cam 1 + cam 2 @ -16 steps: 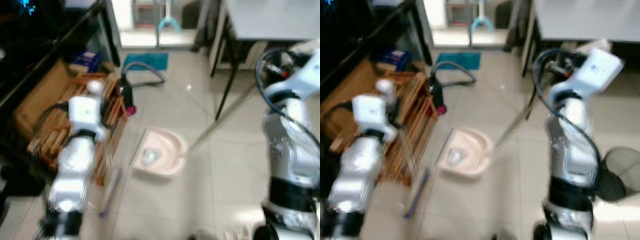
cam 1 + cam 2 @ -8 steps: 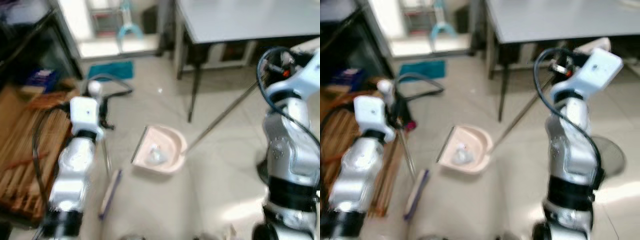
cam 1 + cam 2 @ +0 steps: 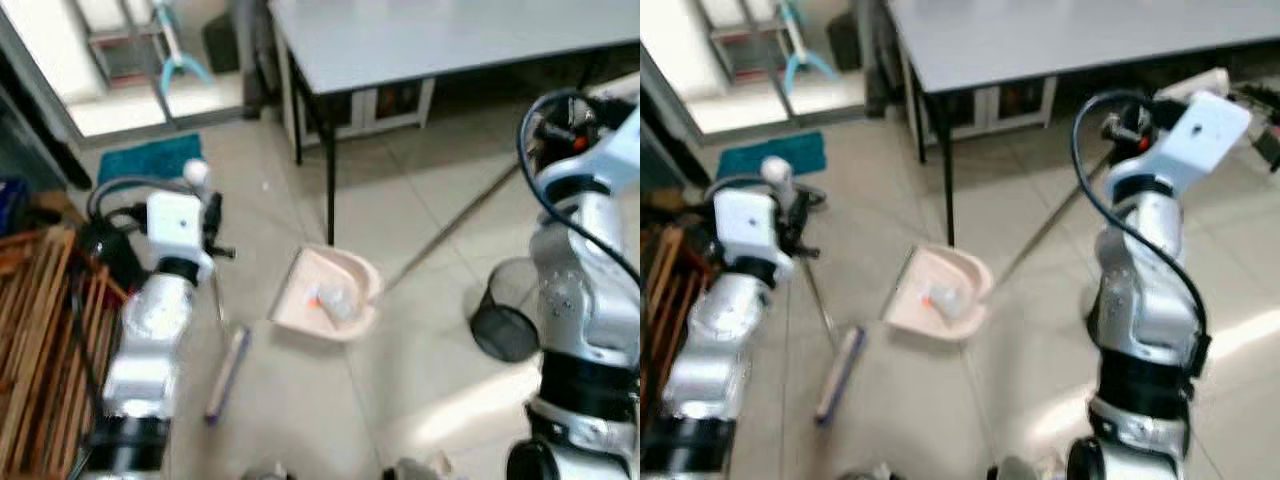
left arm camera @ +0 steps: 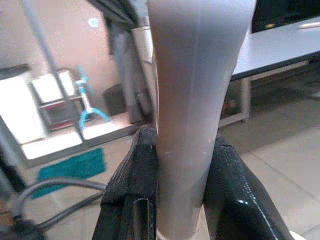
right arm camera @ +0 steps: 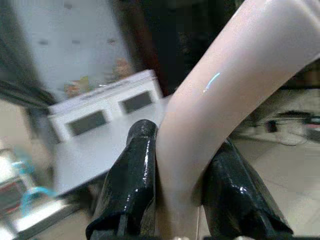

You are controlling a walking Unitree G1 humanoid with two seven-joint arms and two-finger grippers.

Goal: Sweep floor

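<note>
camera swung right | left tool [image 4: 182, 200] still grips broom handle [image 4: 192, 100] | dustpan [image 3: 330, 298] unmoved

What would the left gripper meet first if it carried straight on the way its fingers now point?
Judging by the left wrist view, the left gripper, shut on the broom handle, points across open floor towards the grey table. Probably the table or its leg, though depth is unclear.

Silver arms [image 3: 1145, 290], white wrist housings [image 3: 175, 222], black looping cable [image 3: 1092, 200], glossy black fingers [image 4: 227, 185].
</note>
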